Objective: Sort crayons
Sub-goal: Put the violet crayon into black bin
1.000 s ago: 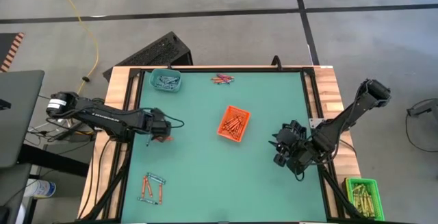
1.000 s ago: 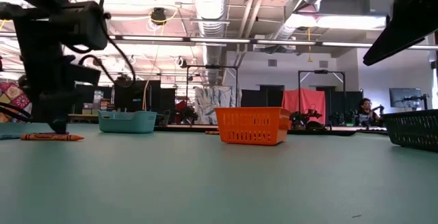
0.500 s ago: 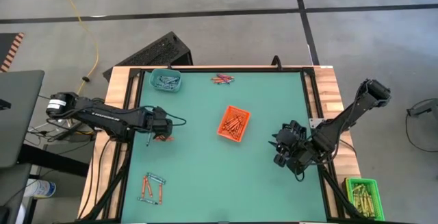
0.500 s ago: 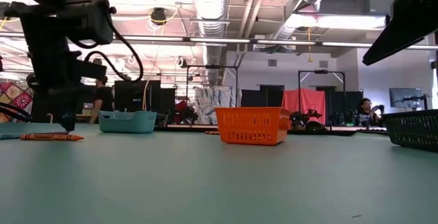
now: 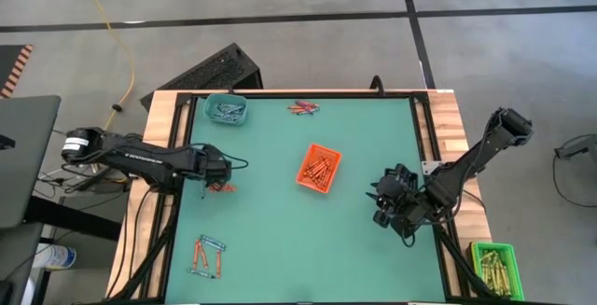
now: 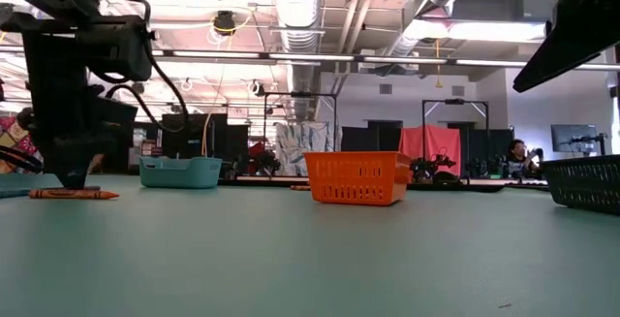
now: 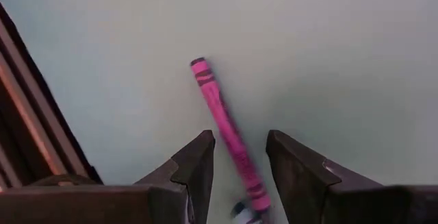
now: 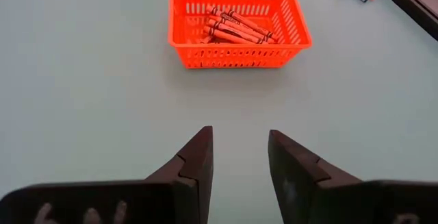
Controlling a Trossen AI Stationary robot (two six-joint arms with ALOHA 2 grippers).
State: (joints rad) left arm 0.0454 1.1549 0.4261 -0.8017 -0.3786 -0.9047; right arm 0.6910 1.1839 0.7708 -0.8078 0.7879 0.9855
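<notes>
A pink crayon (image 7: 226, 135) lies flat on the green table. My left gripper (image 7: 239, 148) stands open over it near the table's left edge (image 5: 216, 173), pointing steeply down, one finger on either side of the crayon's near end and neither visibly touching it. An orange crayon (image 6: 73, 194) lies on the table just beside that gripper. More crayons lie loose at the near left (image 5: 207, 256) and the far middle (image 5: 302, 108). My right gripper (image 8: 239, 155) waits open above the table's right part (image 5: 381, 202), with nothing between its fingers.
An orange basket (image 5: 319, 167) holding orange crayons stands mid-table. A teal basket (image 5: 227, 109) with blue-grey crayons sits at the far left corner. A green basket (image 5: 494, 266) of yellow-olive sticks stands beyond the table's right edge. Apart from the orange basket, bare green surface lies between the two arms.
</notes>
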